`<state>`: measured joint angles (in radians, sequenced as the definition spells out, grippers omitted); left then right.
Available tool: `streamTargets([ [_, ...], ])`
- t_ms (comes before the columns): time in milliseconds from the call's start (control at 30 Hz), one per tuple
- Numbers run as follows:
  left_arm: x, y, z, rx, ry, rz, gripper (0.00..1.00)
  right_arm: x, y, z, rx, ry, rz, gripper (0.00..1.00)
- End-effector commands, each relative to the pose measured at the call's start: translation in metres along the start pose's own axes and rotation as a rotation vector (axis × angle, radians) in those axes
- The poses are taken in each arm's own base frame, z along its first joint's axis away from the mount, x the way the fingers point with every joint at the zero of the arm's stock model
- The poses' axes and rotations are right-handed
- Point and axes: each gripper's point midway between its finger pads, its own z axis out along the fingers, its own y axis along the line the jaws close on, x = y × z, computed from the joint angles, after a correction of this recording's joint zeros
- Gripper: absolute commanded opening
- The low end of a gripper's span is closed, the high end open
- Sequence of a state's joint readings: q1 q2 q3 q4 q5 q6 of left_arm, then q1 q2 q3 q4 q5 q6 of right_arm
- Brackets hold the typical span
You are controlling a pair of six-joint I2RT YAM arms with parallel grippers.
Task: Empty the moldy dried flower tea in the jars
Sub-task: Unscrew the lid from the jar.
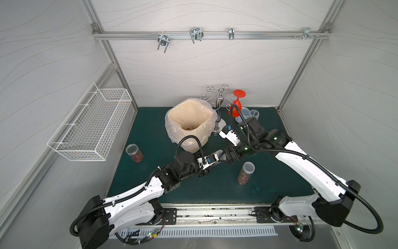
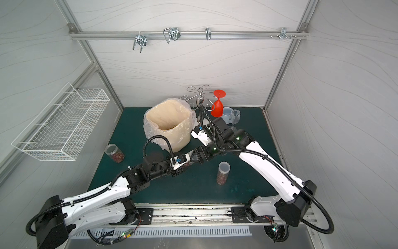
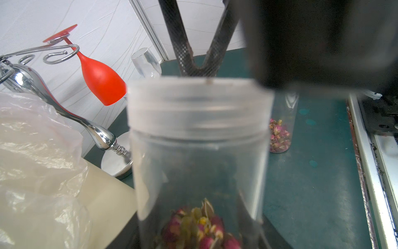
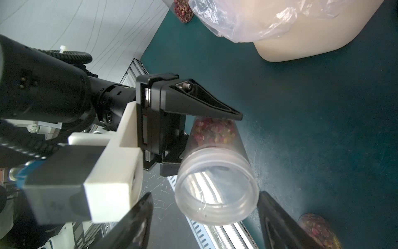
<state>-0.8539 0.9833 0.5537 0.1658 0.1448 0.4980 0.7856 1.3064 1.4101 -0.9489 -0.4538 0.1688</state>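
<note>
Close by left tool's (image 4: 204, 144) jar (image 4: 215, 138): bin (image 1: 190, 145), rack (image 1: 220, 98).

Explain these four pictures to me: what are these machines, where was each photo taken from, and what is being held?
These are two robot arms mounted at the front, each ending in a two-fingered gripper. Both top views look down on the whole booth; the other two come from a camera on each arm's wrist. On the green mat stand a bag-lined bin, a chrome rack with a red wine glass hanging upside down, and a wider jar and a tall jar, both lidded and holding dried flower tea. The left gripper is clamped on a third, clear jar, held roughly on its side. The right gripper is open, its fingers either side of that jar's lid, not touching it.
</note>
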Motion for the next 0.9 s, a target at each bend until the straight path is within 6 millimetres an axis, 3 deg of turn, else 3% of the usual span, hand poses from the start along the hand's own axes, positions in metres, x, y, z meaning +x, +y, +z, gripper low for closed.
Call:
streamTargets([
  [0,-0.025,0.009,-0.003,-0.027,-0.062,0.028,0.18,0.0,0.0,0.005,0.004,0.003,-0.008,0.71],
  [267,-0.025,0.005,-0.003,0.007,-0.05,0.007,0.17,-0.001,0.006,0.013,-0.002,0.005,-0.075,0.51],
  [467,-0.039,-0.016,-0.003,0.145,-0.092,-0.041,0.11,0.004,0.012,0.011,-0.023,0.007,-0.402,0.33],
  [667,-0.051,-0.041,-0.006,0.32,-0.13,-0.054,0.04,0.023,0.01,0.007,-0.032,0.05,-0.779,0.28],
  [867,-0.052,-0.042,-0.001,0.334,-0.135,-0.069,0.0,0.019,0.005,0.013,-0.024,0.096,-0.846,0.33],
])
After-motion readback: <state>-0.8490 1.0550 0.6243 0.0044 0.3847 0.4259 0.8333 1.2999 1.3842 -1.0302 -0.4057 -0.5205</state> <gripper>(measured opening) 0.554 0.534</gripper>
